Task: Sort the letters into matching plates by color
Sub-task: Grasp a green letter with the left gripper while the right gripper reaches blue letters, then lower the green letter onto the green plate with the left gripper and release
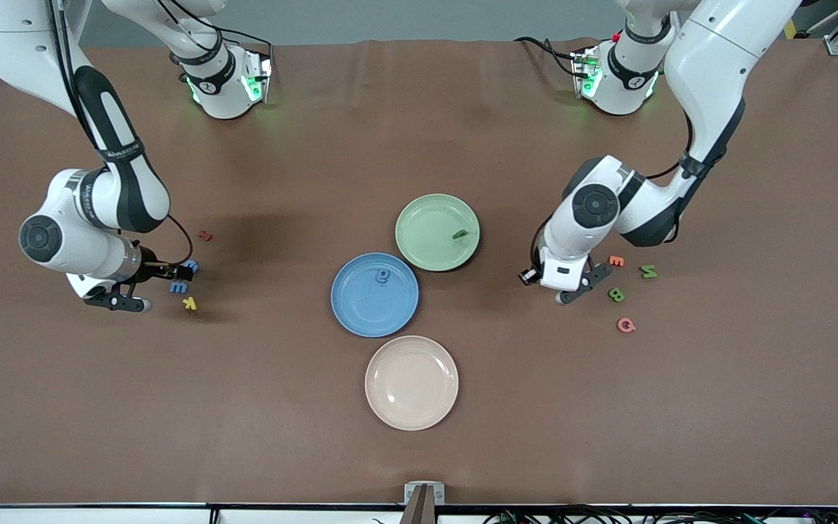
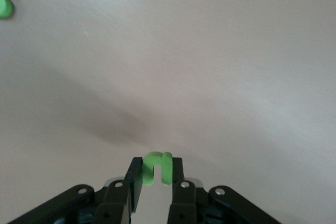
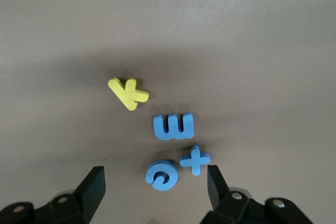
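my left hand [image 2: 156, 174] clamped on a green letter [image 2: 156, 167] near the desk's left-arm end, my right hand [image 3: 156, 188] spread over blue letters [image 3: 174, 126]

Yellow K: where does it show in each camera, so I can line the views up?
Front view: the yellow K lies toward the right arm's end of the table, nearer the camera than the blue E.
Right wrist view: the K lies beside the E.
Left wrist view: not in it.
Shared landmark: the blue E.

Glossy plates [image 1: 361, 313], matt foam letters [image 3: 173, 126], matt brown table [image 1: 419, 131]
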{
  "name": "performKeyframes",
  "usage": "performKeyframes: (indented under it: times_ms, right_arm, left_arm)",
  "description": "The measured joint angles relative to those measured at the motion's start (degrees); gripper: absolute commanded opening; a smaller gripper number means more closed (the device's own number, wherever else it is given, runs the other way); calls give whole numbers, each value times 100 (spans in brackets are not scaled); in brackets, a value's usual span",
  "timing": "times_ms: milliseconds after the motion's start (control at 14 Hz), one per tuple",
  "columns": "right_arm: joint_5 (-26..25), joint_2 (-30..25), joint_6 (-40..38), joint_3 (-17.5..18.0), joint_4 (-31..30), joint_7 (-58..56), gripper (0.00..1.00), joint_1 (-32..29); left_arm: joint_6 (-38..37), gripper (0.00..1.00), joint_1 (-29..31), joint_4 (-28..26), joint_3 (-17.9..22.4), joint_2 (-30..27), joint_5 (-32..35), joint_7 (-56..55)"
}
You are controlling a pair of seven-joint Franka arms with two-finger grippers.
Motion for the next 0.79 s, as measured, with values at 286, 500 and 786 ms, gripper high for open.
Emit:
performKeyframes:
  times_ms: [286, 500, 786]
  right_arm:
    - [-4, -1, 163, 6, -219, 292, 85, 7]
    - [-5, -1, 200, 17, -256, 454, 83, 62]
    - [-5, 36, 422, 6, -306, 557, 83, 58]
  left_arm:
    - [-339, 0, -65, 341, -546, -21, 0, -688]
    - [-371, 0, -513, 296, -639, 5, 0, -1237]
    - [-360, 2, -1127, 284, -644, 205, 0, -1887]
